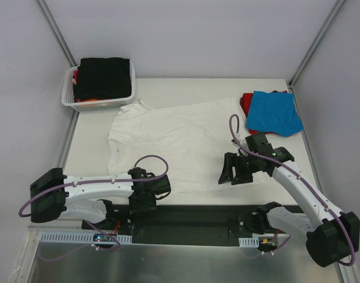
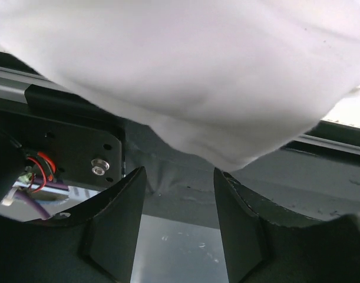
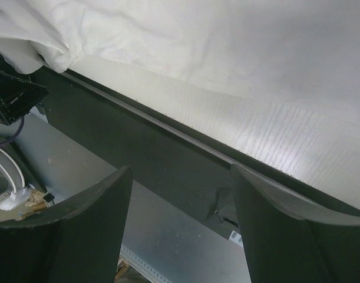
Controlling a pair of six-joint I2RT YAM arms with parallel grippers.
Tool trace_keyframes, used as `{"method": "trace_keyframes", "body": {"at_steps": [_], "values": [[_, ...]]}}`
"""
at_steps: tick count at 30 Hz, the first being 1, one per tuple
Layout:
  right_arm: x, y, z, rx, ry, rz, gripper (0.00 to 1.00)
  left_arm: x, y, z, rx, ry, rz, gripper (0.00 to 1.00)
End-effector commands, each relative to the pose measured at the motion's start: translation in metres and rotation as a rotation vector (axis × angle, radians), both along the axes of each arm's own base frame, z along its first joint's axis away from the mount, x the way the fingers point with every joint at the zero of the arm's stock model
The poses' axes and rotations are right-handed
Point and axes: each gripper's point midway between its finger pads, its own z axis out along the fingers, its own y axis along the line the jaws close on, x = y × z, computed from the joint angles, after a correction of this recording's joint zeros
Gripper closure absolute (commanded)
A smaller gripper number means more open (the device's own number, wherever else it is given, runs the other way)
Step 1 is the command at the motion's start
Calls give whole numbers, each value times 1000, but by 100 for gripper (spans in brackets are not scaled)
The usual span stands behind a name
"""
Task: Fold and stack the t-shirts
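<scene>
Both left gripper (image 2: 180,177) and right gripper (image 3: 182,174) are hovering part open at the white t-shirt (image 1: 180,138) hem, lower centre; pinching it for the first fold looks next.

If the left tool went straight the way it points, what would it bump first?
Probably the white t-shirt, whose hanging edge droops ahead of the open left tool; depth is unclear, so it might pass underneath.

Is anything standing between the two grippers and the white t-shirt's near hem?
Nothing visible. The open left gripper sits right beside the white t-shirt; only bare table edge separates the open right gripper from it.
</scene>
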Motion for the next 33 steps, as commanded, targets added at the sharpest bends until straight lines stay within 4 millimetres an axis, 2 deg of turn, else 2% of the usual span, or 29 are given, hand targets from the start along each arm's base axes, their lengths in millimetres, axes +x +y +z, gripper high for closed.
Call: {"method": "trace_keyframes", "body": {"at_steps": [1, 4, 8, 11, 18, 22, 24, 26, 30, 33], "values": [[-11, -6, 1, -12, 3, 21, 29, 18, 11, 2, -14, -155, 96, 50], [-12, -6, 3, -9, -3, 21, 29, 29, 11, 2, -12, -216, 91, 49], [-13, -6, 5, -8, -7, 26, 29, 35, -1, -5, -3, -223, 24, 48], [-13, -6, 7, -4, -9, 27, 29, 46, -5, -8, 48, -248, -25, 44], [-15, -7, 10, -1, -23, 25, 29, 56, -35, -15, 122, -197, -68, 44], [-19, -10, 10, -1, -28, 15, 30, 70, -52, -6, 104, -240, -76, 45], [-22, -11, 10, -3, -26, 16, 30, 72, -47, 1, 141, -250, -71, 47], [-23, -12, 12, -3, -33, 12, 29, 68, -31, 6, 195, -251, -26, 50], [-25, -13, 12, -2, -34, 8, 29, 58, -2, 5, 252, -249, 43, 54], [-25, -13, 11, -2, -34, 8, 30, 50, 12, 5, 263, -242, 92, 54]]}}
